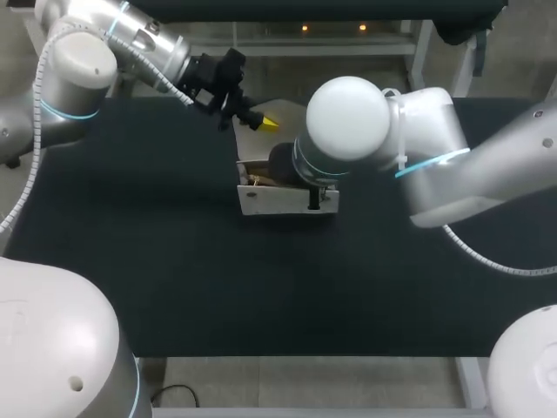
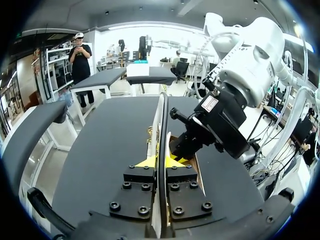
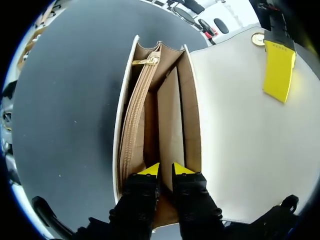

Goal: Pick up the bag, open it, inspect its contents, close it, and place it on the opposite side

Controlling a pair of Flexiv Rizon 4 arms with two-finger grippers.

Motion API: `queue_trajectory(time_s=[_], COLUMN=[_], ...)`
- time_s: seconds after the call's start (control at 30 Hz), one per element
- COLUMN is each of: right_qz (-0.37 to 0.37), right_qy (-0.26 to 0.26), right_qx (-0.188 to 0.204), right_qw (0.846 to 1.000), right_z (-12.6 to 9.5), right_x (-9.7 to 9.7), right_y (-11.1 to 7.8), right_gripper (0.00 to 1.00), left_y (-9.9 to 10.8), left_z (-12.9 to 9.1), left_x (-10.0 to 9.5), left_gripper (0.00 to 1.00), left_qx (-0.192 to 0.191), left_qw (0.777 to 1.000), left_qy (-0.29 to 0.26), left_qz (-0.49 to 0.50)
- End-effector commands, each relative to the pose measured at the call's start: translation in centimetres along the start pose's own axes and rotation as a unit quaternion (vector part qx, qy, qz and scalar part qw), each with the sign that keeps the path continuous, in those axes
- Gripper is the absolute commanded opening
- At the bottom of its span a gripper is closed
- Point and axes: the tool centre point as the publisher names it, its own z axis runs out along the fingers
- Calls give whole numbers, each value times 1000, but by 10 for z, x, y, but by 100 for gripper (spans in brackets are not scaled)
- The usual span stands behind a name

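Head view: the white bag sits upright near the middle of the dark surface, its long axis running left to right across my front and its mouth facing up. My right arm comes in from the right and its wrist hangs directly over the bag, covering most of the opening.

The flap is folded back toward the far side. My left fingers are clamped on its free edge, one yellow tip on each face. In the left wrist view the flap stands edge-on between my left fingers and runs straight ahead of them, with my right arm's wrist just beside it, reaching down into the bag.

In the right wrist view my right fingers are down in the open mouth, over the tan inner divider. They sit close together, but I cannot tell whether they are pinching that divider. Beside them lies a zip pocket with a gold pull at its far end. A gold snap sits on the flap near the edge my left fingers hold.
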Motion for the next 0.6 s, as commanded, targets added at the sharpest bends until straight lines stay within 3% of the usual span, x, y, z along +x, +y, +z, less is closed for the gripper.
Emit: queue_trajectory(time_s=[0.03,0.6], right_qz=[1,2], right_qy=[8,37], right_qx=[-1,0], right_qw=[1000,999], right_z=[4,11], right_x=[0,3], right_y=[-1,-3], right_gripper=[100,100], left_y=[-1,1], left_z=[-1,4], left_x=[-2,-2], left_gripper=[0,0], left_qx=[1,-1], left_qw=[1000,1000], left_qy=[3,13], left_qz=[1,4])
